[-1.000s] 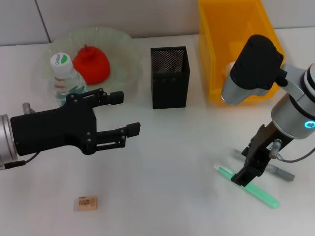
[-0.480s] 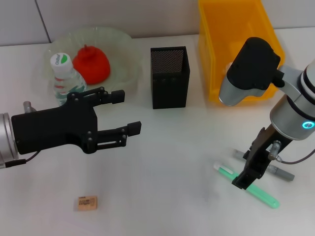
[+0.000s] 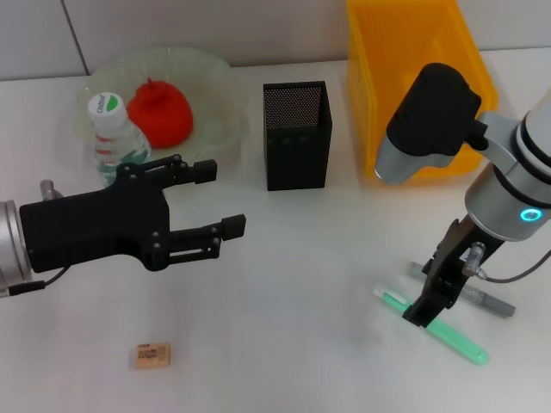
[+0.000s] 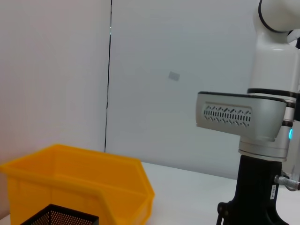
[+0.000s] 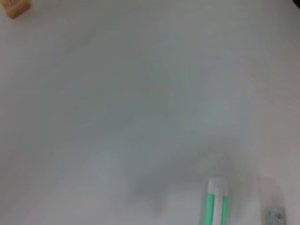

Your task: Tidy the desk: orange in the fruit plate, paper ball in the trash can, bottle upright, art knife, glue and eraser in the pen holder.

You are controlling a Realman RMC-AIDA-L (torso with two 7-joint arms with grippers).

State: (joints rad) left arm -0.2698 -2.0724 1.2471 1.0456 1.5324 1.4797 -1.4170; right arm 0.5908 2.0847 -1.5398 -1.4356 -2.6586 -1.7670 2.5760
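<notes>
My right gripper is down at the table, right over a green-and-white stick that lies flat; the stick also shows in the right wrist view. A grey pen-like thing lies just beyond the gripper. My left gripper is open and empty, hovering left of centre. A small tan eraser lies on the table near the front left. The black mesh pen holder stands at the back centre. The bottle stands upright beside the fruit plate, which holds a red-orange fruit. No paper ball shows.
A yellow bin stands at the back right, partly behind my right arm; it also shows in the left wrist view. The eraser shows in a corner of the right wrist view.
My right arm has shifted slightly left, keeping the gripper low over the green-and-white stick. The left arm and the objects have not moved.
</notes>
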